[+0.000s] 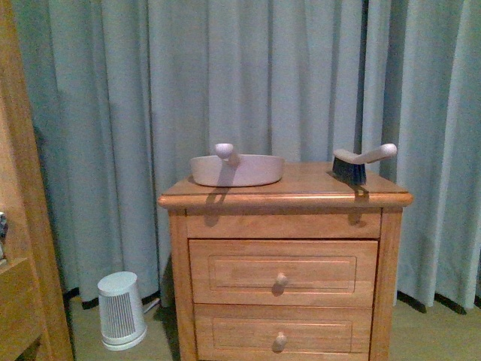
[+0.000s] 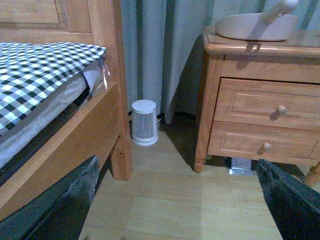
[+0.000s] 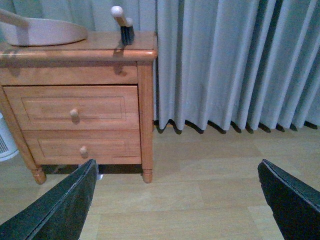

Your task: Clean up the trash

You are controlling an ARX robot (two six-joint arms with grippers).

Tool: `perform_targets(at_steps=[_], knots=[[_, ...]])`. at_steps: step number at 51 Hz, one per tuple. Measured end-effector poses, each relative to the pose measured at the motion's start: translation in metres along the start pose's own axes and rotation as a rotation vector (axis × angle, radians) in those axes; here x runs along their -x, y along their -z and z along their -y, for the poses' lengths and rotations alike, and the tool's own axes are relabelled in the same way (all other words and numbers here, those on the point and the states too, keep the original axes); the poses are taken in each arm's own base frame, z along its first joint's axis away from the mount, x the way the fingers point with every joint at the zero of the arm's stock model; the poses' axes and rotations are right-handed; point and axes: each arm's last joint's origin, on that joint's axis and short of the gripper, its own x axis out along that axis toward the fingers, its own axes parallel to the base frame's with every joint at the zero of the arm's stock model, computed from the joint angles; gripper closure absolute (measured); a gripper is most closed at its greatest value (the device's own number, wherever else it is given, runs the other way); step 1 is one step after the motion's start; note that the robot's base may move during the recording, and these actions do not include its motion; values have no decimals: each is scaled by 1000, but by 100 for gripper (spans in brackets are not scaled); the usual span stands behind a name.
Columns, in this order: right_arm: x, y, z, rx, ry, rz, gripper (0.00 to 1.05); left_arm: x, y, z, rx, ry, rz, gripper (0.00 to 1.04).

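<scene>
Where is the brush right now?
In the front view, the brush sits at the right end of the nightstand, apart from the dustpan to its left.

No crumpled white wad shows in any view, and the inside of the dustpan (image 1: 248, 173) is hidden. The pinkish-beige pan sits flat on the nightstand (image 1: 308, 188), its knobbed handle slanting up. At its 3 o'clock, apart from it, the brush (image 1: 353, 164) stands on its dark bristles, with its pale handle pointing toward 3 o'clock.

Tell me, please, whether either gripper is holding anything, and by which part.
Nothing is held: the left gripper and the right gripper are both open, with only floor showing between their jaws.
</scene>
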Motion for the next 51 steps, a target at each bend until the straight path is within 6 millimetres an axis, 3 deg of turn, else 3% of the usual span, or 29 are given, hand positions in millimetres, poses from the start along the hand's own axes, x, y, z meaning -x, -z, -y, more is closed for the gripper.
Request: perform_targets(at_steps=[51], knots=[[0, 0, 0, 0, 0, 1, 7, 0, 0, 0, 0, 0, 0, 8]])
